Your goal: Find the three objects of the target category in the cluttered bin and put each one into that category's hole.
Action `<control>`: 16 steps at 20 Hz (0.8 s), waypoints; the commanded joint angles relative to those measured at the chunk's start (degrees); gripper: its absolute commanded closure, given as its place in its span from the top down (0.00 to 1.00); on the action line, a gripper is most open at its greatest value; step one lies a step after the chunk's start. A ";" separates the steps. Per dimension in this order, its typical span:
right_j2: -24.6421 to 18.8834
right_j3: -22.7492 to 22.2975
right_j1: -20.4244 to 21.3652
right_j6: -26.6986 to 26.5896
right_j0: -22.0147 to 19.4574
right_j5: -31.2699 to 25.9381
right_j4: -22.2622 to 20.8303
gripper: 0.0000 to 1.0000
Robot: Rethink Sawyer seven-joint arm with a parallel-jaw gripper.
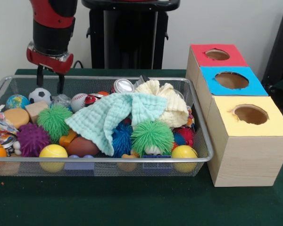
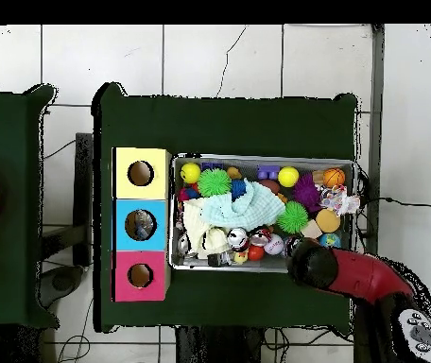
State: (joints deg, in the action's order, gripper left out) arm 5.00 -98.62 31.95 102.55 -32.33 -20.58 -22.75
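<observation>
The two-finger black gripper (image 1: 50, 81), fingers apart and empty, hangs directly above the black-and-white soccer ball (image 1: 39, 95) in the wire-mesh bin's (image 1: 108, 160) far corner.

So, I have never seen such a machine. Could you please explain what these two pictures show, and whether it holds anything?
The red and black machine is a robot arm. One picture looks across the table at it; the other looks straight down. On the green table stands a wire mesh bin full of toys: a soccer ball, a baseball, spiky green balls, yellow balls, a metal can and a mint cloth. Beside it stands a wooden box with red, blue and yellow holes. The gripper hangs open over the bin's far corner, holding nothing.
</observation>
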 commanded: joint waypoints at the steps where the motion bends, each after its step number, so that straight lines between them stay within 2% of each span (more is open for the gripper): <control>1: -2.40 -4.22 -1.96 7.45 -0.09 1.42 1.40 1.00; 5: -1.71 -6.83 -0.49 8.49 0.37 2.41 1.39 1.00; 8: -1.75 -6.66 -0.93 8.47 0.26 2.83 1.32 1.00; 12: -2.11 -4.84 -2.91 8.41 0.27 3.75 1.30 1.00; 16: -1.85 -3.11 -6.64 9.75 0.55 7.81 0.95 1.00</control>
State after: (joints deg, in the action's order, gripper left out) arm 5.02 -101.63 30.53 102.55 -32.31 -19.21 -22.73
